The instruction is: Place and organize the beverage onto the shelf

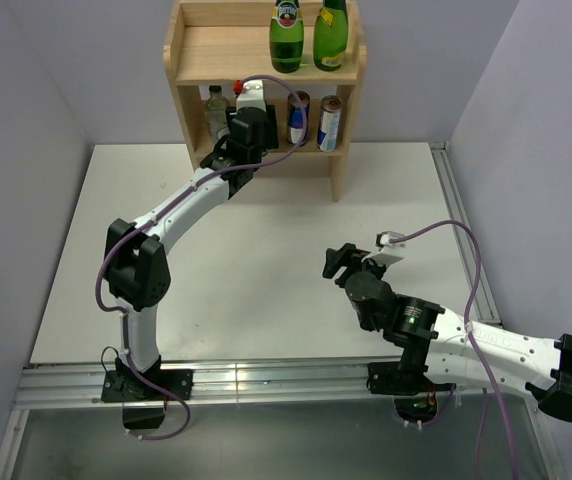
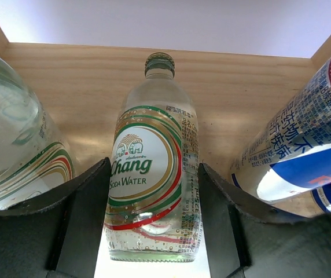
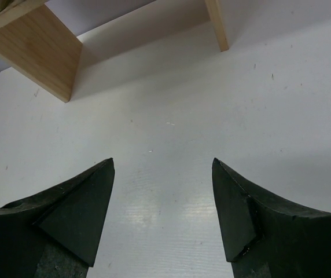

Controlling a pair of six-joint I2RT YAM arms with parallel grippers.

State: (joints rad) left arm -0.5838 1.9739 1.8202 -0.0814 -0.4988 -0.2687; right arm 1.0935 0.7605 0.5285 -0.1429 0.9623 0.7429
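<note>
Shelf (image 1: 191, 60) stands at the far edge of the table (image 1: 266, 230), about centre; on its top tier, right half, left top bottle (image 1: 286, 35) is just beside right top bottle (image 1: 331, 35). Middle tier, left to right: end bottle (image 1: 216, 110), then soda bottle (image 2: 151, 174) standing between the fingers of the left gripper (image 2: 154, 167), which reaches in from the front, then inner can (image 1: 299, 118) and outer can (image 1: 330, 123) side by side at the right end. Right gripper (image 1: 338, 262) is over the near right part of the table, well apart from the shelf.
</note>
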